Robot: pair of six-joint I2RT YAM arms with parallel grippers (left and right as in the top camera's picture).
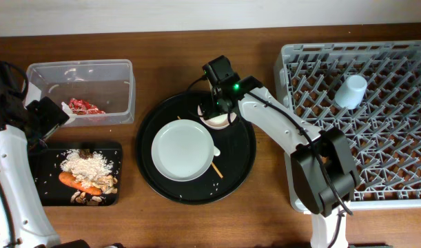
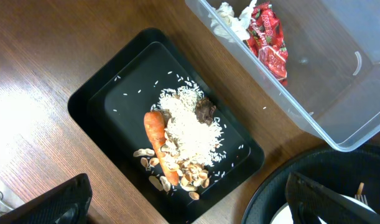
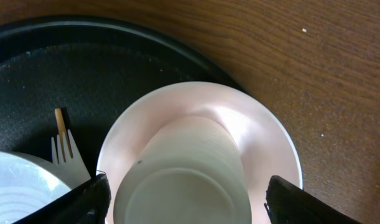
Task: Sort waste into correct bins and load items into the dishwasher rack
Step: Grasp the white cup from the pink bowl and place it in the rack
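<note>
My right claw spread wide, gripping nothing. Between my fingers stands small white cup, inside cream-pink bowl; white fork just outside one finger.

I see open table between the tub and round tray. The plate and fork crowd one side of the bowl.

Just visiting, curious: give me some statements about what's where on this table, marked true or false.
The carrot lies in the black tray with the rice. True.
A cup sits in the rack. True.
The red wrapper is in the rack. False: it lies in the clear tub.
The plate is in the rack. False: it lies on the round tray.
The right gripper is shut. False: it is open.
</note>
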